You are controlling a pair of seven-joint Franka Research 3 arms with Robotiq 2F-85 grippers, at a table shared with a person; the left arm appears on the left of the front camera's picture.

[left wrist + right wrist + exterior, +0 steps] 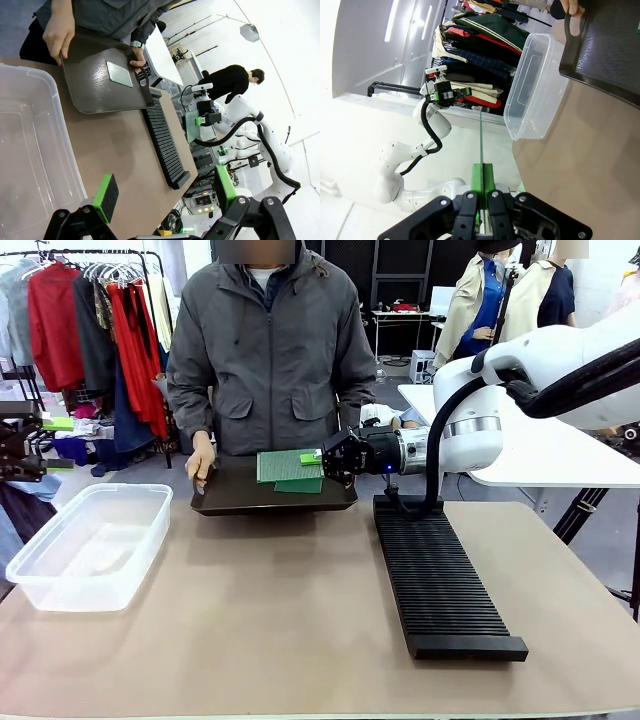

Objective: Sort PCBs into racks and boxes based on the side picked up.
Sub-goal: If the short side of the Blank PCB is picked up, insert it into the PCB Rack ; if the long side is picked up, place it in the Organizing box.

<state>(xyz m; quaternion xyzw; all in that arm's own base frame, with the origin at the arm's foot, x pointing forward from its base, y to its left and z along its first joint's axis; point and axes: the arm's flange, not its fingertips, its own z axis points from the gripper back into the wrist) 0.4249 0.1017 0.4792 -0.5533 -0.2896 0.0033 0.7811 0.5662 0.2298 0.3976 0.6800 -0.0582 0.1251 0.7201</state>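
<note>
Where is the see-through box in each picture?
Front view: the clear tub is at the picture's left.
Left wrist view: it is close up, along the left edge.
Right wrist view: it is in the upper middle, turned sideways.
Shared landmark: the black tray near it.

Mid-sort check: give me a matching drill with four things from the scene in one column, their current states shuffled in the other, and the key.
Things:
1. right claw
2. left claw
3. clear tub
4. black tray

States:
A. held by the person's hands at the far side of the table
B. open, nothing between its fingers
C. empty, standing on the table
D. shut on a PCB

Pairs: 1-D, 2-B, 3-C, 4-A
</note>
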